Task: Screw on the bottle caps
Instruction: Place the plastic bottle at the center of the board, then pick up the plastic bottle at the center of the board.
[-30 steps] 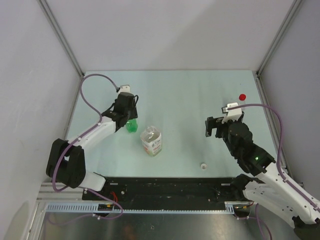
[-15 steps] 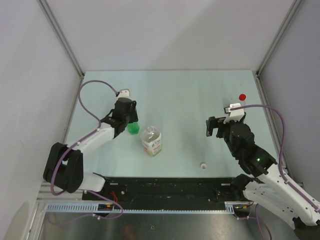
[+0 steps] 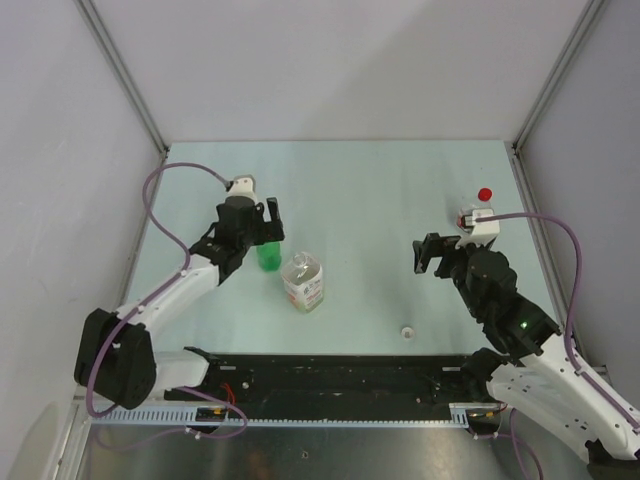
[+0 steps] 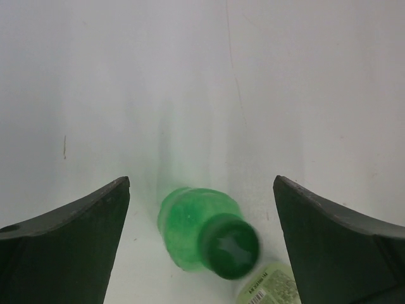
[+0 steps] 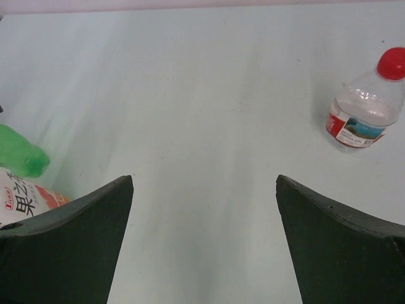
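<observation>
Pale green table (image 3: 380, 180), boxed in by grey walls, is carrying three bottles while two robot arms are working from its near edge. At left, the left fingers (image 4: 63, 247) are standing spread wide and gripping nothing, having let go within the last second of the green bottle (image 3: 267, 256) they had been half closed around. They are now hanging above it, one to each side, touching neither the bottle nor its cap. That green cap (image 4: 233, 246) is sitting on the neck of the upright green bottle, which has shifted slightly. The left arm (image 3: 175, 288) has dropped its elbow toward the near edge since a second ago. Just right of the green bottle, the orange-labelled bottle (image 3: 303, 282) is standing where it stood before. Further right, near the table's front edge, the white cap (image 3: 407, 330) is lying alone, well apart from every bottle and also unmoved. The right fingers (image 5: 63, 240) are hanging wide open and empty over bare table, as they were a second ago, the right arm having shifted only slightly. At far right, toward the back, the red cap (image 5: 391, 63) is sitting on the small clear bottle (image 5: 364, 114), which is red-labelled and standing upright.
</observation>
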